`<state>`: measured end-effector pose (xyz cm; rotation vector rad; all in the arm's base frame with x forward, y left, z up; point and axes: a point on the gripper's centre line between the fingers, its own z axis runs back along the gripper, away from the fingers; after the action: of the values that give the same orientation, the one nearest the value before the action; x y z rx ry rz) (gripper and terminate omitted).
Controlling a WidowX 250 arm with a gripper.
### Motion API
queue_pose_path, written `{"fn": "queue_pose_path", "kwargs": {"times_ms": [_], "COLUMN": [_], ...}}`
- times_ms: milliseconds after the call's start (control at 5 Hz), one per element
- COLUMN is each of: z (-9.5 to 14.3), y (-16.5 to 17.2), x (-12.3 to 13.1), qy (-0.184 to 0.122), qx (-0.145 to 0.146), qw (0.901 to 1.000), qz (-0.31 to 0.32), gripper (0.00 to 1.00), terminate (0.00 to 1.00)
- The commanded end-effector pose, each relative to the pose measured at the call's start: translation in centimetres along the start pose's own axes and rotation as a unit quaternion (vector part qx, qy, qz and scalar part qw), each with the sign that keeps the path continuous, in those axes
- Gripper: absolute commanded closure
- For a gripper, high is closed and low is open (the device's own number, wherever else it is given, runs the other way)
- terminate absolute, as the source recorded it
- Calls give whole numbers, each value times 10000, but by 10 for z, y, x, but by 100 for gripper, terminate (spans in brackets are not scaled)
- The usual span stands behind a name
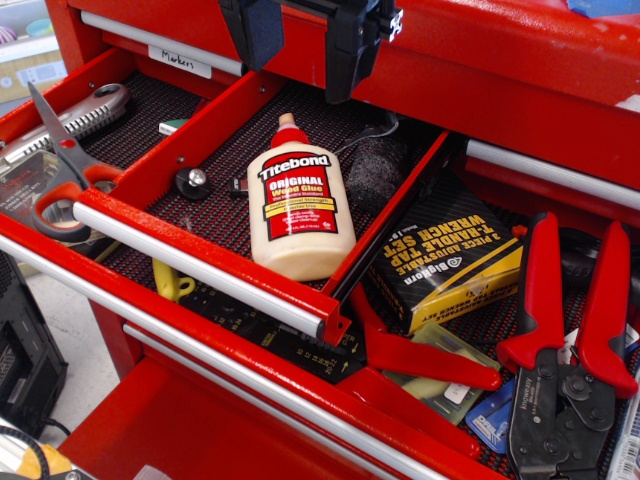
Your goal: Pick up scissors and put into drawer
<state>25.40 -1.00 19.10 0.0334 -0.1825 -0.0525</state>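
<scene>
The drawer (215,262) stands open, its silver handle toward the camera, with a glue bottle (297,200) lying on the dark mesh liner. The gripper (312,45) hangs above the drawer's back edge, its dark fingers apart and holding nothing. The scissors (62,168) lie well to the left, outside the drawer, loop handles near the handle's left end, blades pointing away. The pick-up step looks not yet started. Next, the gripper likely needs to travel left, drop over the scissors and close near the pivot.
</scene>
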Motion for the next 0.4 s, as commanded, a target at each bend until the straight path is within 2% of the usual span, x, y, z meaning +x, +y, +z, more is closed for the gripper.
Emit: {"fn": "queue_pose_path", "kwargs": {"times_ms": [0,200], "z": [0,-5], "y": [0,50], "x": [0,5], "qy": [0,16], "qx": [0,858], "qw": [10000,9924], "qz": [0,878], "gripper": [0,0], "terminate": [0,0]}}
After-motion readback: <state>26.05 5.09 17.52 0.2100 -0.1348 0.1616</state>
